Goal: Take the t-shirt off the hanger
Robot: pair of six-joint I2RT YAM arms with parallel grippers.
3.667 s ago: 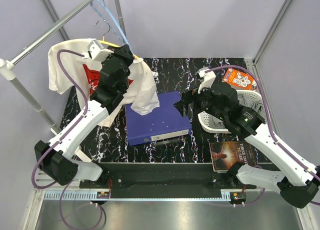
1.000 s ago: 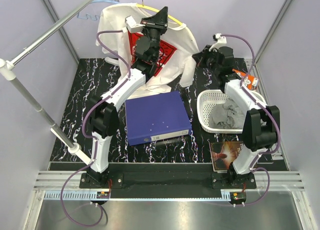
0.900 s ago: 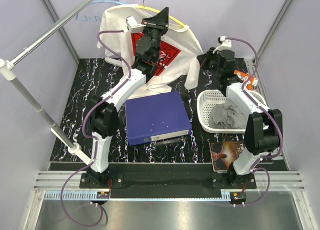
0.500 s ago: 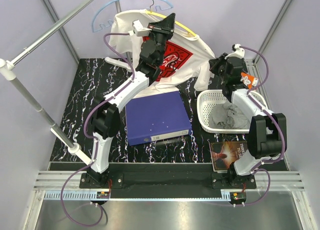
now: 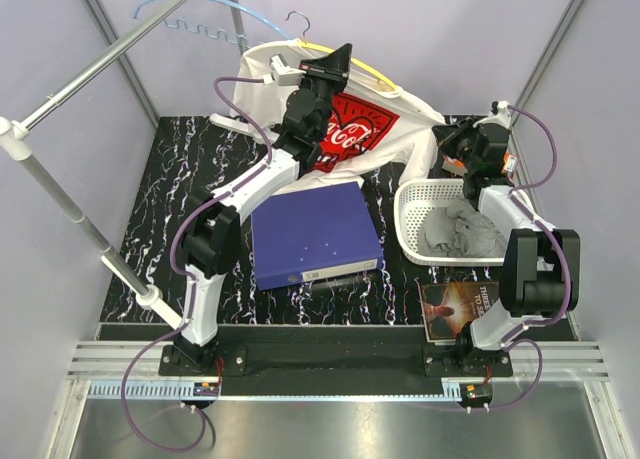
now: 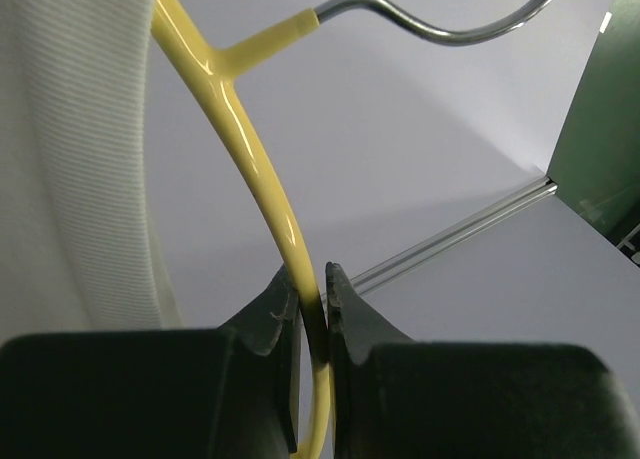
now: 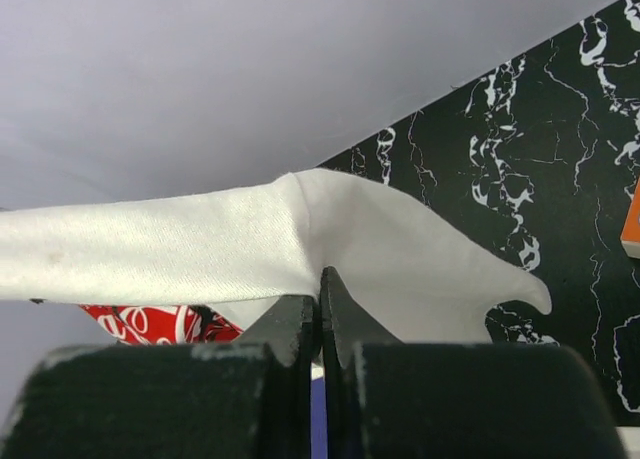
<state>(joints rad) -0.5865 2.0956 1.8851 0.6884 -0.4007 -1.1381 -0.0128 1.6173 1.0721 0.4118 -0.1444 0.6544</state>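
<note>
**Shirt held up between both arms, partly off the hanger, not free yet**

Scene: black marbled table [image 5: 170, 199], arms reaching to its far side.

T-shirt [image 5: 398, 144]: white, red print. It is off the table, spread across the far middle, from the left arm's wrist out to the right.

Blue binder [image 5: 315, 234] lies flat near the middle. White basket [image 5: 404, 224] sits to its right.

Hanger [image 6: 250, 169]: yellow, wire hook. The hook looks clear of the rail [image 5: 120, 44]. Its right end shows bare above the cloth in the overhead view. Ribbed white fabric lies against its other side in the left wrist view.

Left gripper [image 6: 312, 309]: clamped on the yellow arm below the hook.

Right gripper [image 7: 320, 299]: pinched on a white edge of the shirt, pulled taut to the right.

Judgement: about half done. One shoulder seems slipped off, while the collar side looks caught on the hanger. Left to do: draw the cloth fully off.
</note>
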